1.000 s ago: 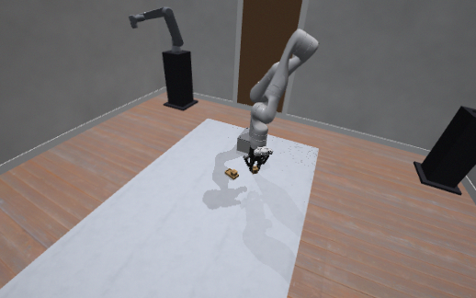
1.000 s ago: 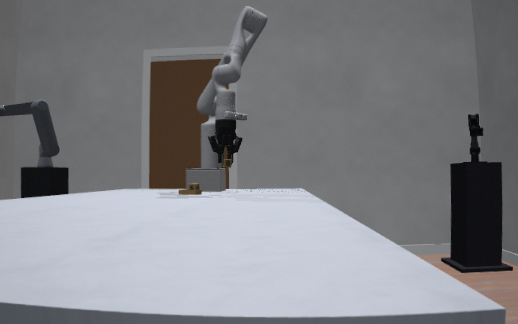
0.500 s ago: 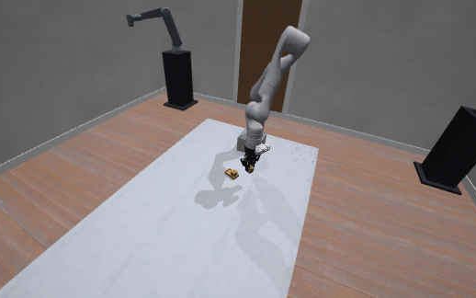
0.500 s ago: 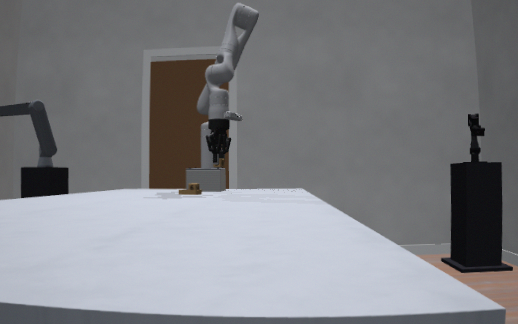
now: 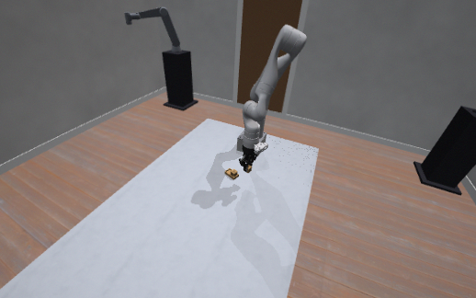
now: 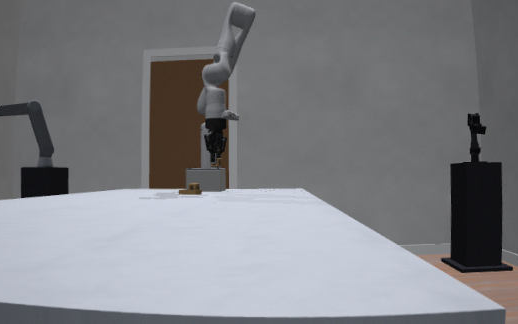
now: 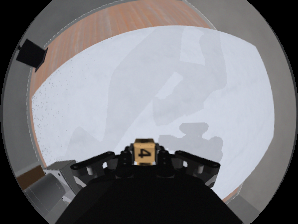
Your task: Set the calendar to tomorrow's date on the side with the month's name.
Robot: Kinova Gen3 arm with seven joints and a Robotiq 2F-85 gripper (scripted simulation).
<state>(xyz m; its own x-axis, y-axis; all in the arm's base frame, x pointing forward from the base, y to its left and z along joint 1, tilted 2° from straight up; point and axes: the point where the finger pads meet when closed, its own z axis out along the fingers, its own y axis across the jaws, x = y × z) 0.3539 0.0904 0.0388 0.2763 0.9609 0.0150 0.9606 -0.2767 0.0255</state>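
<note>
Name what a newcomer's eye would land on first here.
Probably the big pale arm, reaching down over the white table in front of a brown door. Next, its black hand, shut on a small wooden cube marked 4, above the table. Then the little tray on the table beside it, with another cube in it.

The pale, marble-like surface (image 5: 157, 221) (image 6: 221, 250) (image 7: 135, 60) looks smooth and faintly veined, with dark specks toward its far right corner in the top view. The small tan cube in the jaws (image 5: 248, 168) (image 6: 218, 162) looks wooden; the reddish-brown plank floor (image 5: 368, 212) (image 6: 491, 282) (image 7: 110, 27) shows wood grain.
</note>
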